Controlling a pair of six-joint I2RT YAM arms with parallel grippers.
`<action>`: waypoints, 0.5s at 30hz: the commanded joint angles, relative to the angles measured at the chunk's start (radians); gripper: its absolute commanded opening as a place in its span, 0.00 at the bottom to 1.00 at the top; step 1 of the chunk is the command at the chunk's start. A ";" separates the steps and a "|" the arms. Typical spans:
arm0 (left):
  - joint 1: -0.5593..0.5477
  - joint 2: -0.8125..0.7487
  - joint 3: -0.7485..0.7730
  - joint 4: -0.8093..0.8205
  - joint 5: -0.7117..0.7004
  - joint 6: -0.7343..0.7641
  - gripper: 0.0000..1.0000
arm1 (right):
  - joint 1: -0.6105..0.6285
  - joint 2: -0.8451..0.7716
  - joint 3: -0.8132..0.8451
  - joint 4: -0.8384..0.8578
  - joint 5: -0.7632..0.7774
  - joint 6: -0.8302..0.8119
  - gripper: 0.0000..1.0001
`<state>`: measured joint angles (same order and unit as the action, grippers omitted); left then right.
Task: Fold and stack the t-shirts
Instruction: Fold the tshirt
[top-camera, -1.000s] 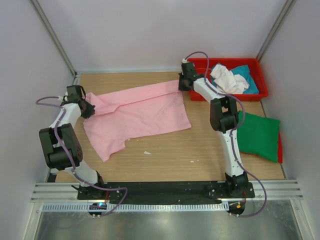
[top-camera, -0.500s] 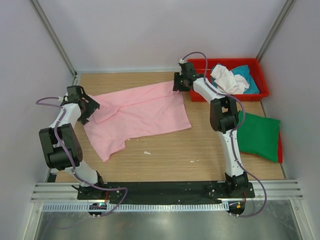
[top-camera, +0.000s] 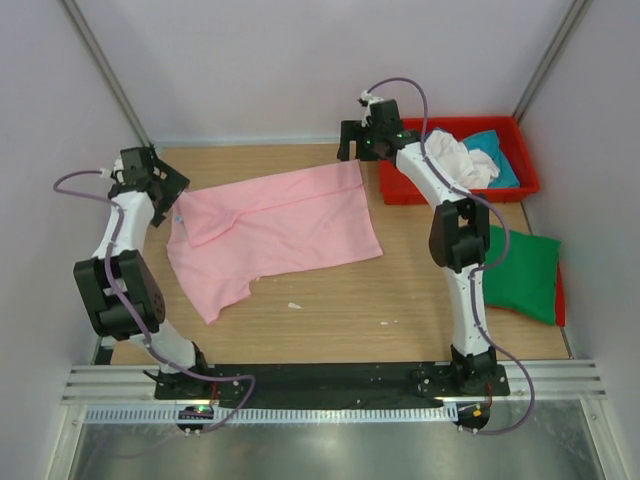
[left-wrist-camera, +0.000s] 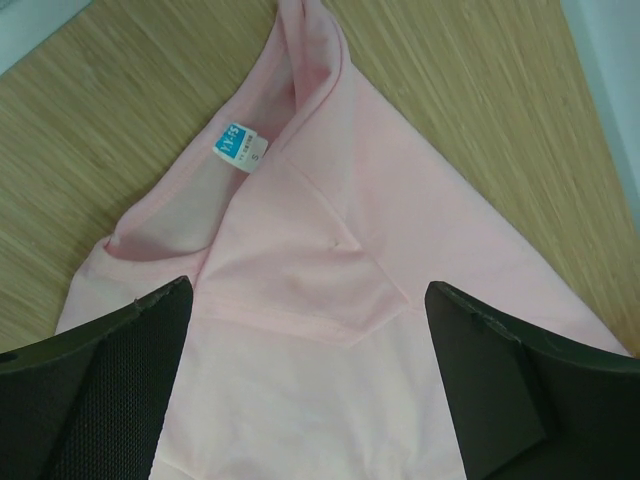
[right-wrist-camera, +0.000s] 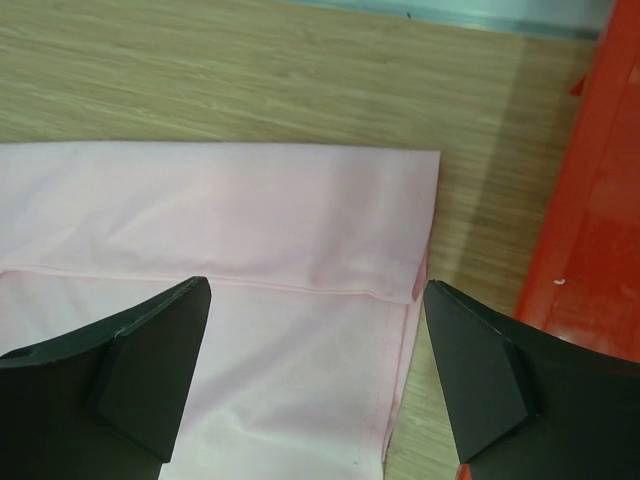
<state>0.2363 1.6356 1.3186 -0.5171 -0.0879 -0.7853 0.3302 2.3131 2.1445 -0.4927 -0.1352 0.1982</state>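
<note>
The light pink t-shirt (top-camera: 275, 225) lies spread on the wooden table, its far edge folded over toward the front. My left gripper (top-camera: 163, 188) hovers open above its collar end; in the left wrist view the collar with a blue size label (left-wrist-camera: 238, 148) sits just ahead of the open gripper (left-wrist-camera: 310, 295). Above the shirt's far right corner my right gripper (top-camera: 350, 143) also stands open, and the right wrist view shows the folded hem corner (right-wrist-camera: 405, 230) under the open gripper (right-wrist-camera: 317, 290). Neither gripper holds anything.
A red tray (top-camera: 455, 125) at the back right holds a crumpled white t-shirt (top-camera: 455, 160) and a teal one (top-camera: 497, 152). A folded dark green t-shirt (top-camera: 517, 272) lies at the right edge. Grey walls close in on both sides.
Both grippers opened and let go of the pink t-shirt, then rose and drew back toward the far edge. The shirt's folded far edge now rests on the table.
</note>
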 joint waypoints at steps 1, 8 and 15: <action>0.006 0.076 0.054 0.032 -0.042 -0.022 1.00 | 0.006 -0.089 0.063 0.029 -0.006 -0.022 0.94; 0.015 0.249 0.158 0.126 -0.076 0.003 0.95 | 0.030 -0.073 0.061 0.068 -0.058 0.015 0.94; 0.021 0.331 0.186 0.219 -0.047 0.015 0.76 | 0.099 -0.003 0.080 0.097 -0.066 0.020 0.93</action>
<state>0.2470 1.9690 1.4643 -0.3897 -0.1303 -0.7792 0.3904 2.2852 2.1830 -0.4397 -0.1791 0.2100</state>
